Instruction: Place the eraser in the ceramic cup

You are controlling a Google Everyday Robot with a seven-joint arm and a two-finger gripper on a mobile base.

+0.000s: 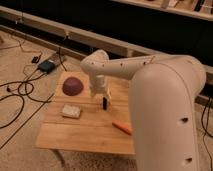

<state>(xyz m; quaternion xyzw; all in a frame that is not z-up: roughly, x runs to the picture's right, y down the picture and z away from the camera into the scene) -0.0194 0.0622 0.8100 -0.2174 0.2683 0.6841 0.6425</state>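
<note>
My gripper (pixel 99 98) hangs over the middle of the wooden table (pixel 85 135), at the end of the white arm that reaches in from the right. The eraser (pixel 105 103), a small dark slim block, stands upright just right of and below the gripper's tip, at or touching it. I cannot tell whether it is held. The ceramic cup does not show in this view; the arm covers the table's right part.
A dark red dome-shaped bowl (pixel 73 85) sits at the table's back left. A flat white-beige pad (pixel 71 111) lies left of the gripper. An orange object (pixel 122 127) lies near the front right. Cables and a power box (pixel 48 65) lie on the floor at left.
</note>
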